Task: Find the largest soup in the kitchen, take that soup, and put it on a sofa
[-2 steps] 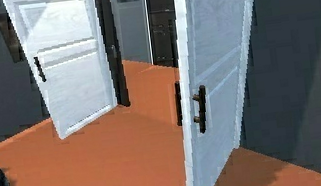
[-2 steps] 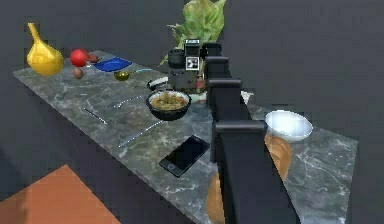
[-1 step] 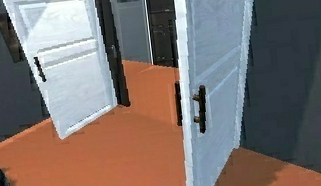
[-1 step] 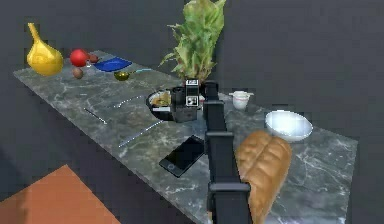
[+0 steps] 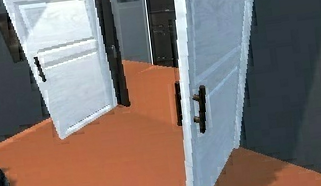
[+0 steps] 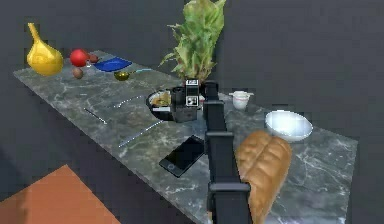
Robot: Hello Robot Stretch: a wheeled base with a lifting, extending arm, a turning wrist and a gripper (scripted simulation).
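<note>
Soup (image 6: 158, 100), if this dark bowlful is it, lies on the surface (image 6: 120, 125) just beside our end effector (image 6: 172, 104), toward the arm side view's left; we can see it holds something yellowish.

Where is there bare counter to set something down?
Bare marble at the counter's right end, past the bread and white bowl; also the near strip between gourd and phone, barring thin cutlery. Crowded around the tool, between dish and cup.
</note>
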